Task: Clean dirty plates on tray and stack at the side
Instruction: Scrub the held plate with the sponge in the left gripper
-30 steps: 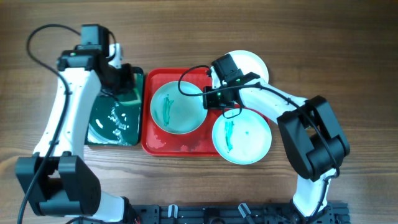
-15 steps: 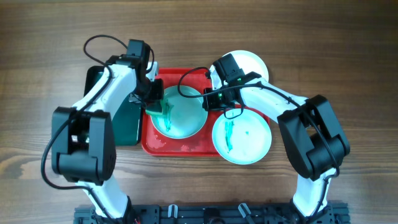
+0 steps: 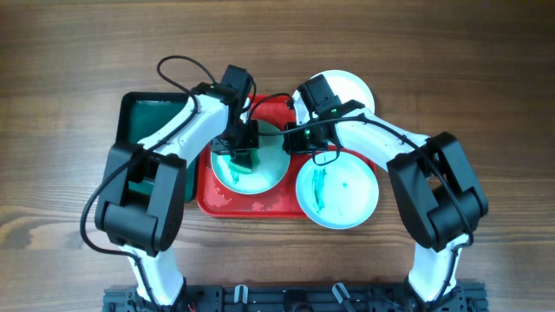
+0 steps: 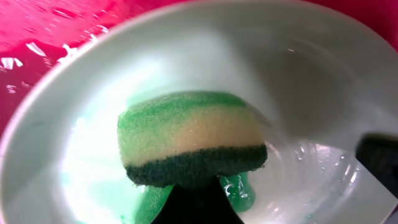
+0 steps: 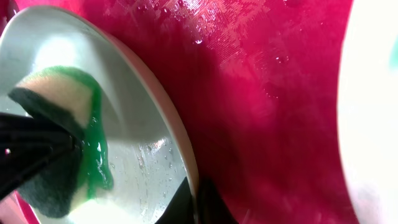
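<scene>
scrubbing is judged begun: nearest, a smeared plate (image 3: 340,192) lies untouched, half on the red tray (image 3: 251,206); behind it the sponge (image 4: 189,146), brought over from the dark green tray (image 3: 147,117), is clamped in the left gripper (image 3: 241,152) and pressed into the middle plate (image 3: 267,173), its rim apparently pinched by the right gripper (image 3: 291,142), with a white plate (image 3: 351,87) beyond.

Left end effector (image 3: 243,154) near right end effector (image 3: 290,139), both seemingly clamped

Red tray (image 3: 260,206). Left plate (image 3: 271,166) white with a pale teal wash; right plate (image 3: 342,192) white with teal streaks; far plate (image 3: 356,87) plain white. Sponge (image 4: 189,140) banded green, yellow, dark green. Second tray (image 3: 147,117) dark green. Surface (image 3: 69,52) brown wood grain.
</scene>
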